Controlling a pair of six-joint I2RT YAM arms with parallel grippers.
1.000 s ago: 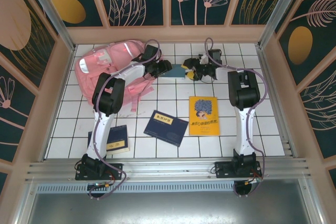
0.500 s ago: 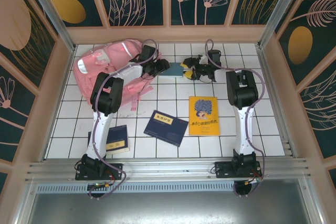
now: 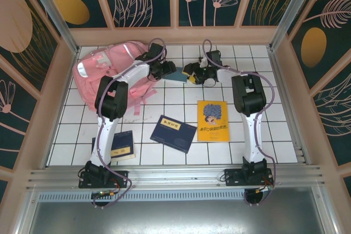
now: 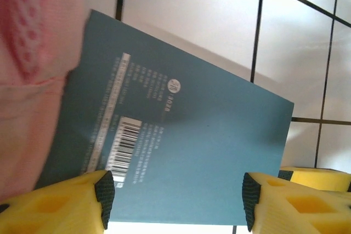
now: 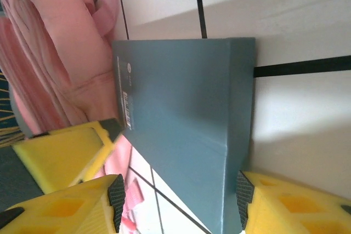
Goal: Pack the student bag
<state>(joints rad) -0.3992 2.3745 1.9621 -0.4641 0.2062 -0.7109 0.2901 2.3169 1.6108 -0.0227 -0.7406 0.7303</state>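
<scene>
Located the student bag [image 3: 107, 72] at the far left of the tiled desk [image 3: 164, 108], lying flat with its long axis roughly left to right. Could not make out the opening itself in the top view.

Found a teal book [image 3: 178, 75] flat on the desk just right of the bag, between the left gripper [image 3: 166, 71] and the right gripper [image 3: 192, 75]. Saw pink fabric [image 4: 27, 80] overlapping one end of the book [image 4: 186, 152] in the left wrist view, barcode side up.

Recorded the left gripper [image 4: 175, 195] as wide, fingers spread over the near edge of the book, not clamped on it. Recorded the right gripper [image 5: 178, 195] as wide too, straddling the other end of the book [image 5: 181, 108]. Noted one finger [image 5: 263, 201] against the corner and a gap at the other; judged no grip.

Placed the bag [image 5: 60, 53] to the left of the book, on the left arm's side. Judged the left arm nearer the bag and the right gripper set on the far end, suited to pushing the book leftward into it.

Logged a yellow book [image 3: 213, 120], a dark blue book [image 3: 173, 133] and a third book [image 3: 122, 146] on the near half, well apart from the bag, not yet packed.
</scene>
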